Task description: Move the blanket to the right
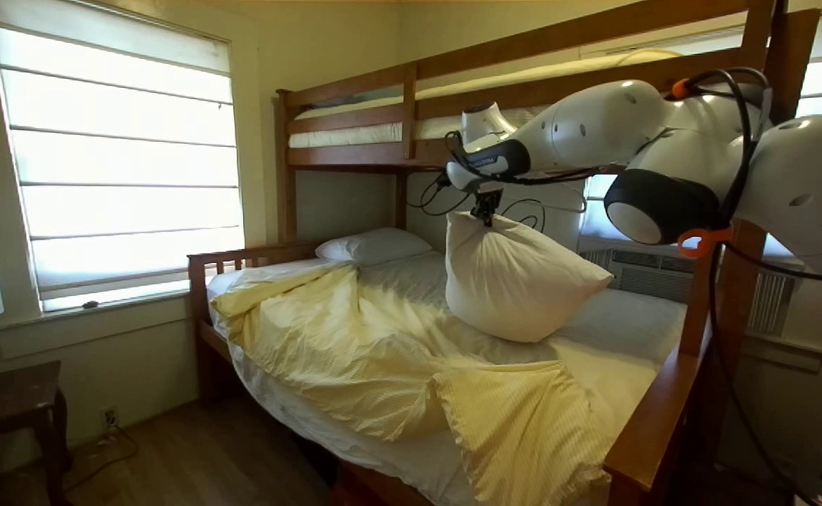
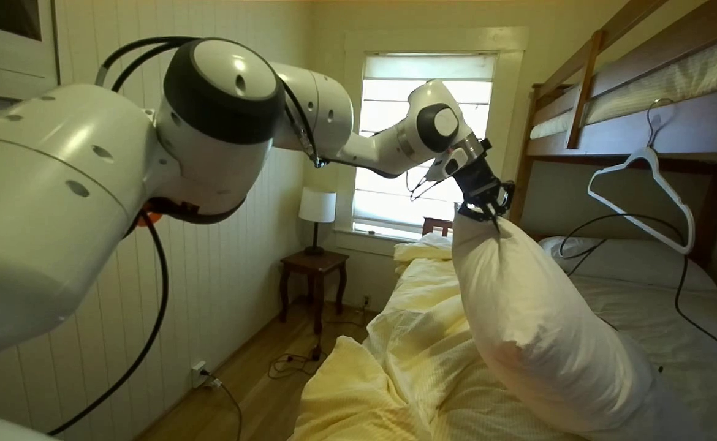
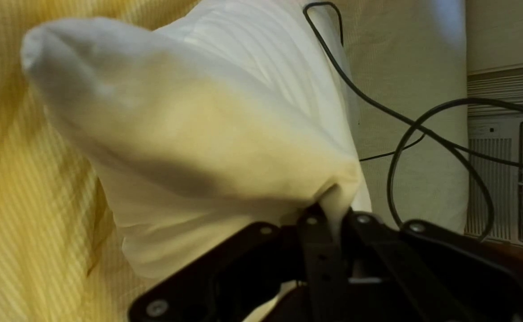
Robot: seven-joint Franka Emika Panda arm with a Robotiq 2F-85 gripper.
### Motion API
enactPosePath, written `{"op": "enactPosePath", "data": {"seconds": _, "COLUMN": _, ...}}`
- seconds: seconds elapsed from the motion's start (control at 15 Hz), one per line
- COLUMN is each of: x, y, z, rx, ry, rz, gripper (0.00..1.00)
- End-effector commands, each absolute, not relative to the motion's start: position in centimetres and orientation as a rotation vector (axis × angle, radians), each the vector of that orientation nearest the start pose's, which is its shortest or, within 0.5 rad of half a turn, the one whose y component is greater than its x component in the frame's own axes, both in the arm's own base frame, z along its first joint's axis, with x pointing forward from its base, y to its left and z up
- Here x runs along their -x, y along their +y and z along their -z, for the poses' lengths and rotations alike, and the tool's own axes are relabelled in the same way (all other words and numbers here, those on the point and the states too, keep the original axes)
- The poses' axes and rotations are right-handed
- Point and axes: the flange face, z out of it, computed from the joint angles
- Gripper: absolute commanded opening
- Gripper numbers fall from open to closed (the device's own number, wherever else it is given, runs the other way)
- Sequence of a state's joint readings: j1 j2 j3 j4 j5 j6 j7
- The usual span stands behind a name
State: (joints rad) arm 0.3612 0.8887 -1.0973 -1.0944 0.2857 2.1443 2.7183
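The pale yellow blanket (image 1: 327, 337) lies rumpled along the bed's front side in both exterior views, with one corner flap hanging over the edge. Its folds also fill the left of the wrist view as the blanket (image 3: 11, 201). My gripper (image 2: 492, 222) is above the bed, pinching the upper corner of a plump white pillow (image 1: 516, 281). In the wrist view, cloth of the pillow (image 3: 225, 134) is bunched between the fingertips of the gripper (image 3: 331, 211). The pillow hangs tilted over the mattress and covers part of the blanket; whether its lower end touches the bed I cannot tell.
Another white pillow (image 1: 376, 246) lies at the bed's head. The upper bunk's rail (image 1: 523, 91) runs above and behind the arm. A hanger (image 2: 686, 214) and a loose black cable (image 2: 683, 288) dangle nearby. A wooden end board (image 1: 664, 422) closes the near end.
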Motion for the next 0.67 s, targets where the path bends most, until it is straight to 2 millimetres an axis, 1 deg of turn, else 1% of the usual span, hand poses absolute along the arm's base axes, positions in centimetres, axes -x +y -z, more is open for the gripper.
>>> {"op": "enactPosePath", "data": {"seconds": 0.0, "x": -73.7, "y": -21.2, "z": -50.9, "rx": 0.05, "ry": 2.74, "rz": 0.938, "gripper": 0.02}}
{"op": "enactPosePath", "data": {"seconds": 0.07, "x": -73.8, "y": -21.1, "z": -50.2, "rx": 0.041, "ry": 2.752, "rz": 0.91, "gripper": 0.02}}
{"op": "enactPosePath", "data": {"seconds": 0.2, "x": -73.5, "y": -21.1, "z": -48.9, "rx": -0.083, "ry": 2.797, "rz": 0.883, "gripper": 0.02}}
{"op": "enactPosePath", "data": {"seconds": 0.27, "x": -73.5, "y": -21.1, "z": -48.6, "rx": -0.132, "ry": 2.81, "rz": 0.896, "gripper": 0.02}}
{"op": "enactPosePath", "data": {"seconds": 0.53, "x": -73.3, "y": -21.4, "z": -49.8, "rx": -0.121, "ry": 2.786, "rz": 0.932, "gripper": 0.02}}
{"op": "enactPosePath", "data": {"seconds": 0.6, "x": -73.3, "y": -21.4, "z": -49.7, "rx": -0.109, "ry": 2.787, "rz": 0.936, "gripper": 0.33}}
